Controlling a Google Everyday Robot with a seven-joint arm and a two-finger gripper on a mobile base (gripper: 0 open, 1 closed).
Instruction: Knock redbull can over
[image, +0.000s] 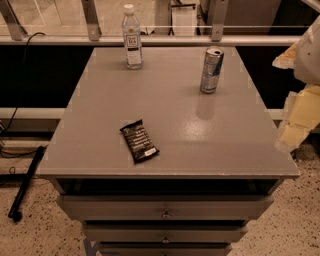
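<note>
The redbull can (211, 70) stands upright on the grey table top (170, 150), at the back right. It is slim and silver with blue panels and a shiny top rim. My gripper (295, 125) is at the right edge of the view, a pale cream and yellow shape beside the table's right edge. It is to the right of the can and nearer the front, well apart from it and touching nothing on the table.
A clear plastic water bottle (132, 37) with a white cap stands at the back left. A black snack packet (139, 141) lies flat near the front middle. Drawers (165, 212) sit below the top. A metal rail (150, 40) runs behind. A black pole (26, 182) lies on the floor at left.
</note>
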